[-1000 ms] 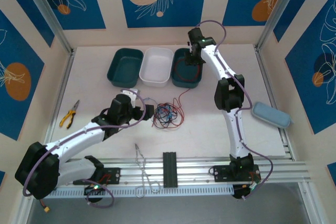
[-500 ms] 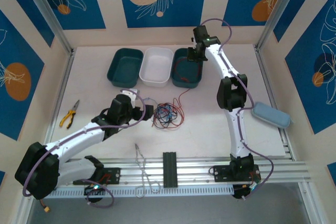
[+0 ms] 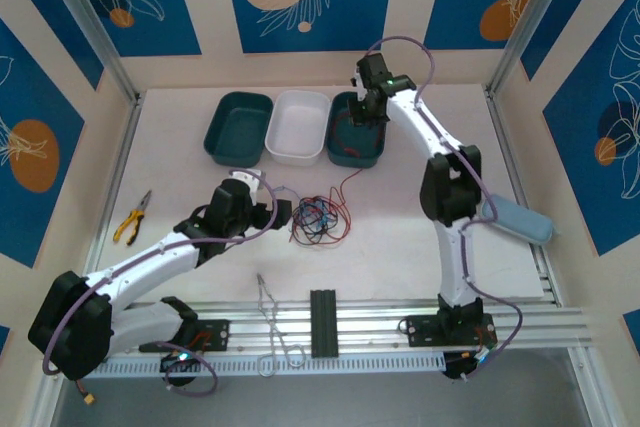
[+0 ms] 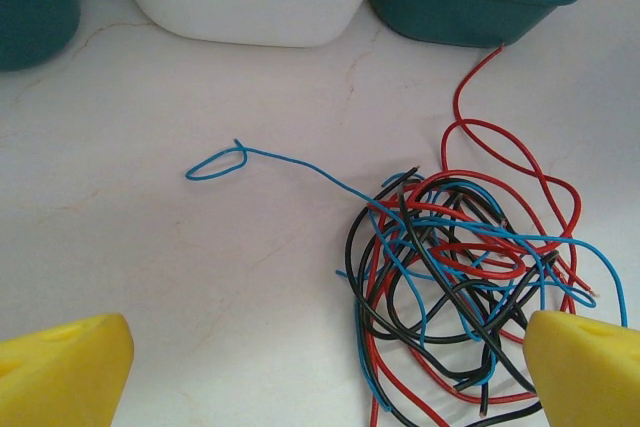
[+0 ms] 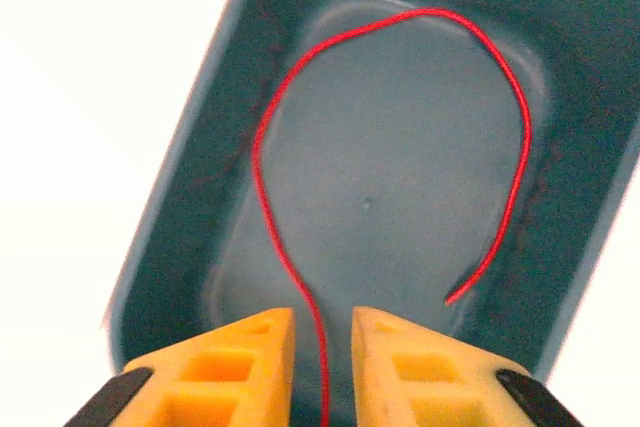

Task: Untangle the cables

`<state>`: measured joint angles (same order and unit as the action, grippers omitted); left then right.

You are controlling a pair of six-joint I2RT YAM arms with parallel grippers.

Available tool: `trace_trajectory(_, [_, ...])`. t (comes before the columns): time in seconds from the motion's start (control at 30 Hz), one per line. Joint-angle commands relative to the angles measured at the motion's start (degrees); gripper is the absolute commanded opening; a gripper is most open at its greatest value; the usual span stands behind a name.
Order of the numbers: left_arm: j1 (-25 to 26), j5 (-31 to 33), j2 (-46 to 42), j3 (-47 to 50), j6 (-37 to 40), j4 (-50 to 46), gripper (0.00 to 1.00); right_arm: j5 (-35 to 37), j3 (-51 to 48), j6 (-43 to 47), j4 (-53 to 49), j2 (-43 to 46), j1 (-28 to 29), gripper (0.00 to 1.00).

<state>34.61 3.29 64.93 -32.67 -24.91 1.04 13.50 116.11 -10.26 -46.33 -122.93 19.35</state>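
A loose knot of hair-thin red, black and blue cables [image 3: 317,219] lies on the pale marbled surface [image 3: 170,187] just below centre of the top view. In the left wrist view it sits at lower right [image 4: 450,267]. The left claw [image 4: 325,387] hangs over it with its yellow fingers spread wide, one at each bottom corner of the frame, holding nothing.

One red strand [image 4: 457,97] climbs from the knot over the rim of the dark teal plastic tray [image 4: 470,7] at upper right. In the right wrist view that red strand [image 5: 260,187] loops across the tray floor and runs down between the fingers of the right claw [image 5: 322,319]. That claw is narrow, with a sliver of gap either side of the wire, so the wire looks unpinched.

These wires should be nearly weightless, limp and a little springy, and slick enough to slip through a loose pinch. Pulling on the mass would likely tighten it. The best hold looks like a free end: the blue strand [image 4: 215,164], which trails out to a small hook at middle left of the frame, well apart from the rest.
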Motion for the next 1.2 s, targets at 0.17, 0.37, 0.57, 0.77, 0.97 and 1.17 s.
trace_trajectory(0.17, [-0.5, -0.3, -0.6, -1.8, 1.4, 1.2, 1.0, -1.4, -30.7, 2.3, 14.0, 23.9, 2.3, 0.33])
trace_trajectory(0.37, [-0.5, -1.1, 0.2, -2.0, 0.9, 1.9, 1.0, -1.0, -39.0, 3.6, 18.2, 25.6, 5.6, 0.38])
trace_trajectory(0.57, [-0.5, -1.3, -0.4, -1.2, -0.1, 1.9, 1.0, 2.5, -35.2, 4.3, 18.4, 18.9, 6.0, 0.43])
trace_trajectory(0.77, [-0.5, -0.2, -1.6, -1.2, 0.1, 0.3, 1.0, 2.8, -28.8, 3.2, 17.5, 12.5, 5.0, 0.38])
trace_trajectory(0.97, [-0.5, 0.4, -1.7, -1.6, 0.4, -0.4, 1.0, 1.8, -22.5, 0.8, 15.2, 7.6, 3.4, 0.02])
trace_trajectory(1.17, [-0.5, 0.2, -0.5, -2.0, 0.5, -0.4, 1.0, -0.1, -10.7, -4.0, 7.2, -0.1, 0.2, 0.0])
